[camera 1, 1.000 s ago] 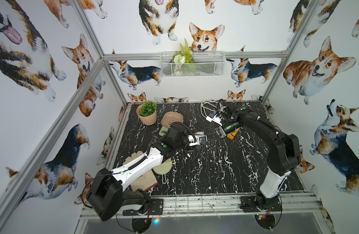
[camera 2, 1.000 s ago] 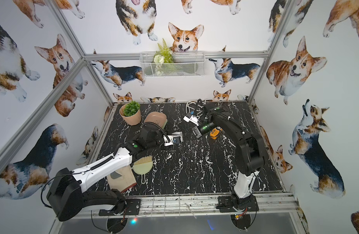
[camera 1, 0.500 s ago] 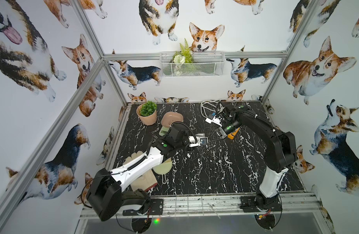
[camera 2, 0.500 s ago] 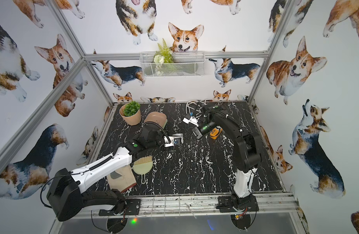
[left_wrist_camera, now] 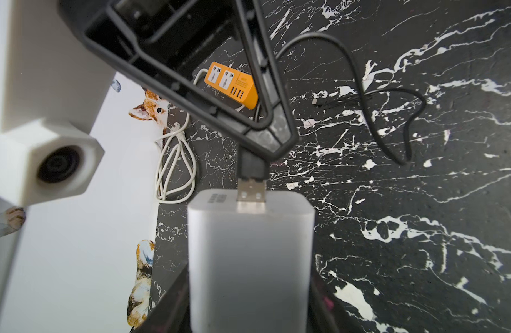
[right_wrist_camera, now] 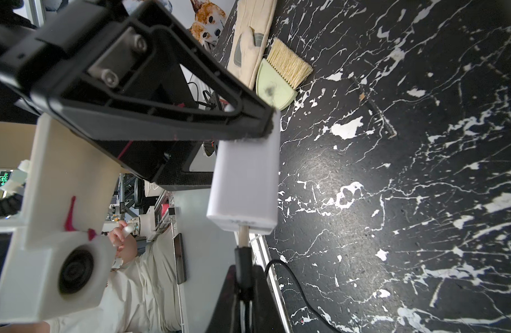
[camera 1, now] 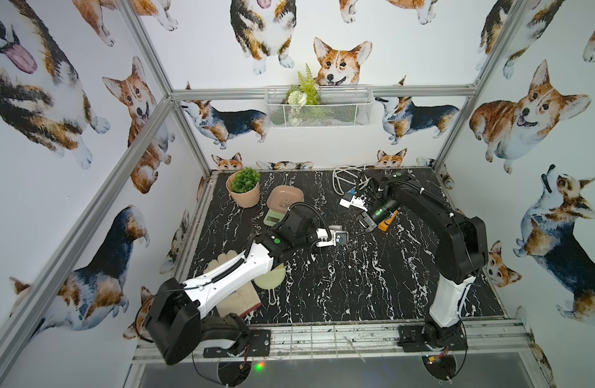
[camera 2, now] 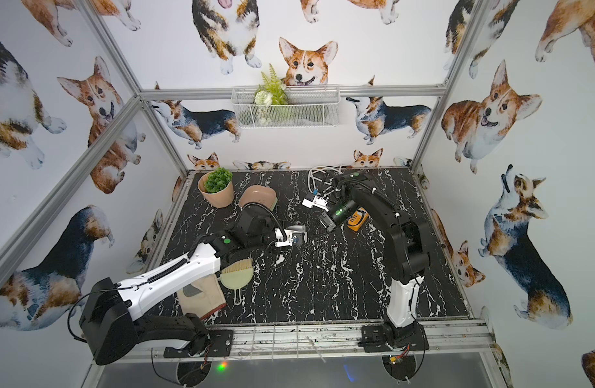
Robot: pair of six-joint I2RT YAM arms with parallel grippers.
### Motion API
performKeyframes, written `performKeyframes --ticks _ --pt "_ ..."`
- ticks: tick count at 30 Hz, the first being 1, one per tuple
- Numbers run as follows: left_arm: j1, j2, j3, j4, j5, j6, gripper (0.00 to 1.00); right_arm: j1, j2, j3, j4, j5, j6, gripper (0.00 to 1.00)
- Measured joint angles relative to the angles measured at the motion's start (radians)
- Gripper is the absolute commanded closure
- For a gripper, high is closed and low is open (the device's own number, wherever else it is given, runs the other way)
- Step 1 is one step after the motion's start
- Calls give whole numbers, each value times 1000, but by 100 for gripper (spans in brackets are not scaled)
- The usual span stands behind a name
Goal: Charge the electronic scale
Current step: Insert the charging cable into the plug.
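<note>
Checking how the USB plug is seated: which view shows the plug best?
Left wrist: the plug is close and sharp, metal tip partly in the charger. Right wrist shows it edge-on; both top views, too small to tell.

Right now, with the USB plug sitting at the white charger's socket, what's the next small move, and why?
Probably the right gripper should push the USB plug straight further into the white charger while the left gripper braces it. The plug's metal shell is only partly inside the charger, with much of it exposed, and each gripper holds its part.
</note>
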Motion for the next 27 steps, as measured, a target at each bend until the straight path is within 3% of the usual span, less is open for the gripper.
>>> performKeyframes --ticks 13,27 --pt "-3 25 58 -78 24 -23 99 11 -40 -17 38 39 29 100" --pt "-40 68 82 -84 -43 -40 100 14 -28 -18 59 84 90 100"
